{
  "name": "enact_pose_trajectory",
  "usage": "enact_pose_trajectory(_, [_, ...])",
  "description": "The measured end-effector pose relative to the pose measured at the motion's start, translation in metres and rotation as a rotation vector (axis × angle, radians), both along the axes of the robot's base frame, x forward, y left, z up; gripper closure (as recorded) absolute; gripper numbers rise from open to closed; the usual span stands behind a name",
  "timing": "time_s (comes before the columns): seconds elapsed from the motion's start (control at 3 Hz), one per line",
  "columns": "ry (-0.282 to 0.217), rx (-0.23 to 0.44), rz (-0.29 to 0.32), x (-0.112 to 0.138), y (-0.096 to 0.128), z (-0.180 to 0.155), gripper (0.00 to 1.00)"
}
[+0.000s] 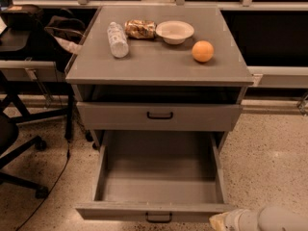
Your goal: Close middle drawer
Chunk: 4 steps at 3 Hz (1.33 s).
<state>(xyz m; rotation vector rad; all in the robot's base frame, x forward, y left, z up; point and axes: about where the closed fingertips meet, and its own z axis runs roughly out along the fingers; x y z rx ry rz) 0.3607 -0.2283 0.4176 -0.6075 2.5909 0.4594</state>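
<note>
Camera view: middle drawer stands open, gripper seemingly beside its front corner, grip unreadable.

My gripper sits in the lower right corner, half cut off by the bottom edge, with my arm running out the right side. The front of the middle drawer and its handle are within the picture, and the drawer hides everything beneath it.

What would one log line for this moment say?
middle drawer: pulled out, empty, not yet closed | gripper: low, by drawer's front right corner | cabinet top: bottle, bowl, orange
</note>
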Motion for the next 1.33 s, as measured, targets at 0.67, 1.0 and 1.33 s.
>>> enact_pose_trajectory(0.67, [-0.018, 0.005, 0.024, 0.0112, 0.0076, 0.0029, 1.0])
enact_pose_trajectory(1.0, [-0.03, -0.007, 0.046, 0.0185, 0.0097, 0.0051, 1.0])
enact_pose_trajectory(1.33, [-0.035, -0.006, 0.053, 0.0195, 0.0098, 0.0052, 1.0])
